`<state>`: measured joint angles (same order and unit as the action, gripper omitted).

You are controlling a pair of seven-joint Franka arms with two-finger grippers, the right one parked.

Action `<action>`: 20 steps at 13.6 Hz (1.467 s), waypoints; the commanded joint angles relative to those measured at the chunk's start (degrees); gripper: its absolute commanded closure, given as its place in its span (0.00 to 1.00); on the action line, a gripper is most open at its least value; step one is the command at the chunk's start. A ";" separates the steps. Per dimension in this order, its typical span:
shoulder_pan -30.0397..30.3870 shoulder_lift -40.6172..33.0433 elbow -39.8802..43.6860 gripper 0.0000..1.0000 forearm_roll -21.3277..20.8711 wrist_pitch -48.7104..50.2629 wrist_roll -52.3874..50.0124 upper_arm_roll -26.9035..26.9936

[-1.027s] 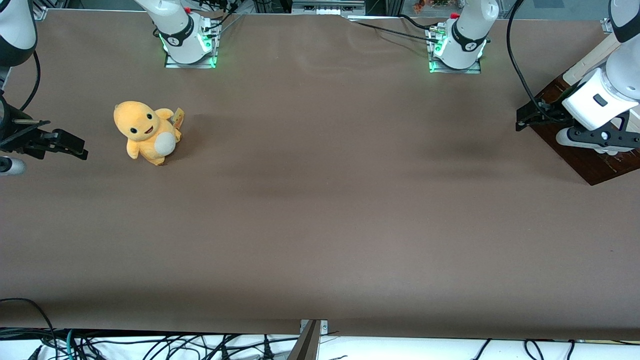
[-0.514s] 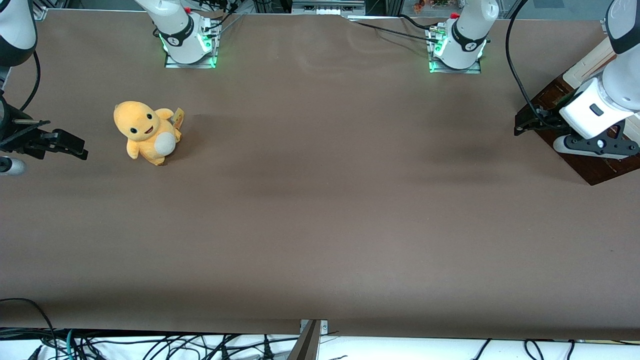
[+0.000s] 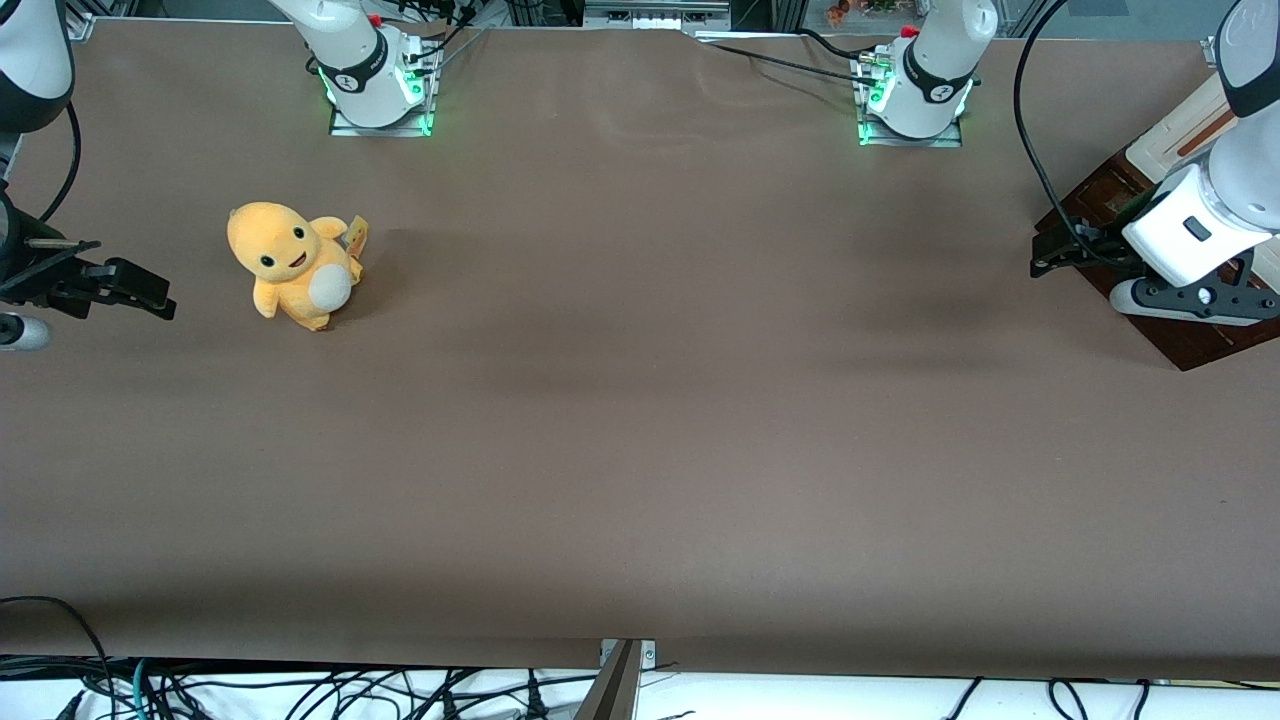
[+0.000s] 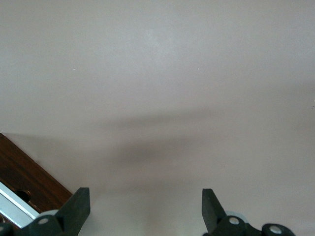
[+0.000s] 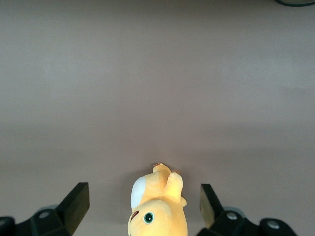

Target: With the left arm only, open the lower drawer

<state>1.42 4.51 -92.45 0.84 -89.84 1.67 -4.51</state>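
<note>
The lower drawer (image 3: 1195,340) shows as dark-brown wood at the working arm's end of the table, under a cream-beige cabinet top (image 3: 1175,135). In the left wrist view I see a corner of that brown wood (image 4: 24,177) with a white bar (image 4: 14,209) along it. My gripper (image 3: 1188,297) hangs over the brown wood, at its edge nearer the parked arm's end. The gripper (image 4: 145,199) is open, with only bare tabletop between its fingers, and touches nothing. Much of the drawer is hidden by the arm and the view's edge.
A yellow plush toy (image 3: 292,264) stands toward the parked arm's end of the table. Two white arm bases with green lights (image 3: 378,85) (image 3: 915,95) sit at the table's edge farthest from the front camera. A black cable (image 3: 1035,150) loops beside the working arm.
The working arm's wrist and gripper have shifted a little nearer the front camera over the brown wood. The fingers stay open. The plush toy has not moved.
</note>
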 commanded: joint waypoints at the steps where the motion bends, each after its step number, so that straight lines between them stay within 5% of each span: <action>1: 0.34 1.38 2.54 0.00 0.74 2.21 0.35 0.12; 5: 0.34 1.29 2.54 0.00 -4.51 5.99 -0.88 -0.06; 13: 0.25 6.72 1.84 0.00 -28.77 15.47 -4.47 -0.06; 20: -0.45 17.27 0.17 0.00 -37.74 18.04 -21.18 -0.41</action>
<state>1.24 19.25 -92.36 -33.91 -73.22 -16.92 -4.65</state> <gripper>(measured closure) 0.000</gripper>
